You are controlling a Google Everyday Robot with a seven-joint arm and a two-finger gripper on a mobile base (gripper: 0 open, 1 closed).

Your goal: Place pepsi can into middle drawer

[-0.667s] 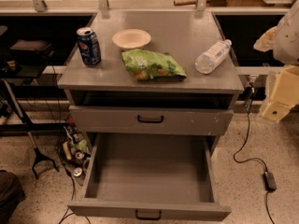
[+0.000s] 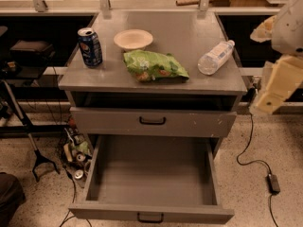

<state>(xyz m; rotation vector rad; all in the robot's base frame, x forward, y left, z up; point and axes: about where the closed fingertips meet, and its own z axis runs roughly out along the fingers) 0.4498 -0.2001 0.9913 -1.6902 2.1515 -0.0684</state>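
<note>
The blue pepsi can (image 2: 90,47) stands upright at the left edge of the grey cabinet top (image 2: 189,41). The middle drawer (image 2: 151,176) is pulled fully out below, its deep box empty, with a small black handle (image 2: 150,217) on its front. The upper drawer front (image 2: 152,122) above it is shut. My gripper (image 2: 277,86) shows as a cream-coloured part at the right edge of the camera view, beside the cabinet's right side and far from the can. It holds nothing that I can see.
On the cabinet top are a pale bowl (image 2: 133,39), a green chip bag (image 2: 154,66) and a clear water bottle (image 2: 215,57) lying on its side. Cables and clutter (image 2: 75,150) lie on the floor at left; a black cable (image 2: 258,164) lies at right.
</note>
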